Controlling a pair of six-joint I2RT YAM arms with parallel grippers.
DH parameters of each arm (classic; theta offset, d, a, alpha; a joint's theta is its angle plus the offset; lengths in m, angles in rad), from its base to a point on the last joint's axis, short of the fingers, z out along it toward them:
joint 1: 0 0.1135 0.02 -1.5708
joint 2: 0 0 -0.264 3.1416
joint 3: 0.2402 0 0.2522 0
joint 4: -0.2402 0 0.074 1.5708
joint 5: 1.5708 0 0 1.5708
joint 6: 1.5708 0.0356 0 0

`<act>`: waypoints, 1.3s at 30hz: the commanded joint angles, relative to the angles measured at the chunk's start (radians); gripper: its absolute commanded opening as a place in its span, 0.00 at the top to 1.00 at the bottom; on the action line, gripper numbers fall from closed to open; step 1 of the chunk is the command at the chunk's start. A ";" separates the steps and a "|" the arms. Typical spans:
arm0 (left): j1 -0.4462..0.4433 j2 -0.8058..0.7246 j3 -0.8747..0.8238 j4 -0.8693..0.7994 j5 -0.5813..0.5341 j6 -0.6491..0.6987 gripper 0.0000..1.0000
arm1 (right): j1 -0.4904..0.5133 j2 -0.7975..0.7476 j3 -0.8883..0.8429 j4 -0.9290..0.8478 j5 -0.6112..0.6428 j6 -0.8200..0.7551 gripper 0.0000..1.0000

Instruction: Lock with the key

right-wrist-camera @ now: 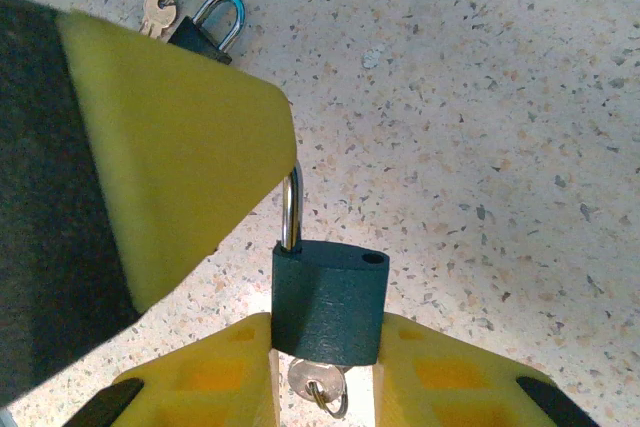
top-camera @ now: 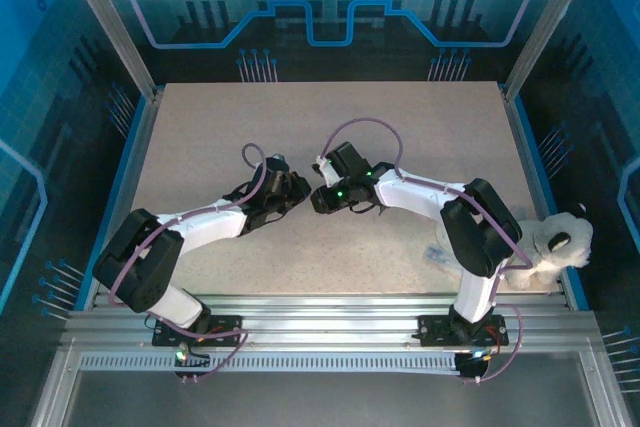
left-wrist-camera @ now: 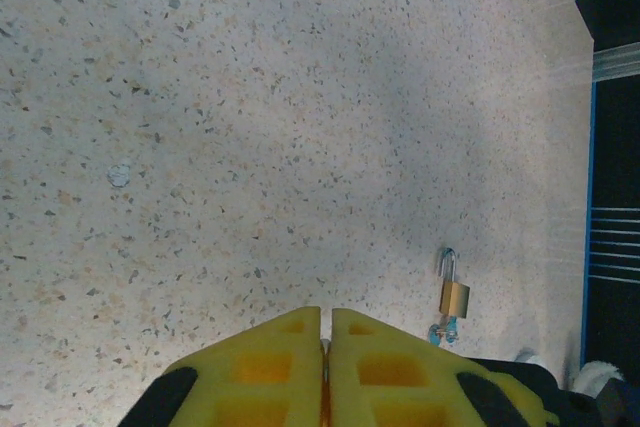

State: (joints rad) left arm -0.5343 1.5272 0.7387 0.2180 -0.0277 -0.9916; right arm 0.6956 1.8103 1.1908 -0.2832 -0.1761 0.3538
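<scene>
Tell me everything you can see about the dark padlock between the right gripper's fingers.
The dark padlock has a matte blue-black body and a silver metal shackle. It is clamped by its sides between the right gripper's yellow fingers, over the speckled table. Its shackle is open: one leg in the body, the other hole empty, the top hidden behind a finger of the left gripper. A silver key sits in its bottom.

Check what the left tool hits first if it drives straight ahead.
Ahead of the left tool the line looks free; likely only bare table, depth unclear. The brass padlock sits off to one side.
</scene>
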 commanded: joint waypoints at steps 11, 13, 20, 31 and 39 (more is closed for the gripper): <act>-0.007 -0.016 0.001 0.021 0.022 0.001 1.00 | 0.017 -0.006 0.004 0.010 -0.029 -0.017 0.75; -0.006 -0.026 -0.004 0.030 0.028 -0.007 1.00 | 0.017 -0.007 0.002 0.016 -0.034 -0.015 0.74; -0.007 -0.053 -0.027 0.049 0.046 -0.026 1.00 | 0.009 -0.019 -0.017 0.048 -0.070 -0.001 0.73; -0.007 -0.073 -0.051 0.058 0.057 -0.033 1.00 | -0.009 -0.042 -0.051 0.103 -0.130 0.022 0.69; -0.007 -0.091 -0.065 0.054 0.059 -0.031 1.00 | -0.023 -0.054 -0.067 0.131 -0.159 0.034 0.66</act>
State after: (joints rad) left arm -0.5343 1.4666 0.6941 0.2489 0.0078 -1.0161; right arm 0.6827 1.7947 1.1332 -0.1947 -0.2867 0.3801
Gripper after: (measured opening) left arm 0.036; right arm 0.334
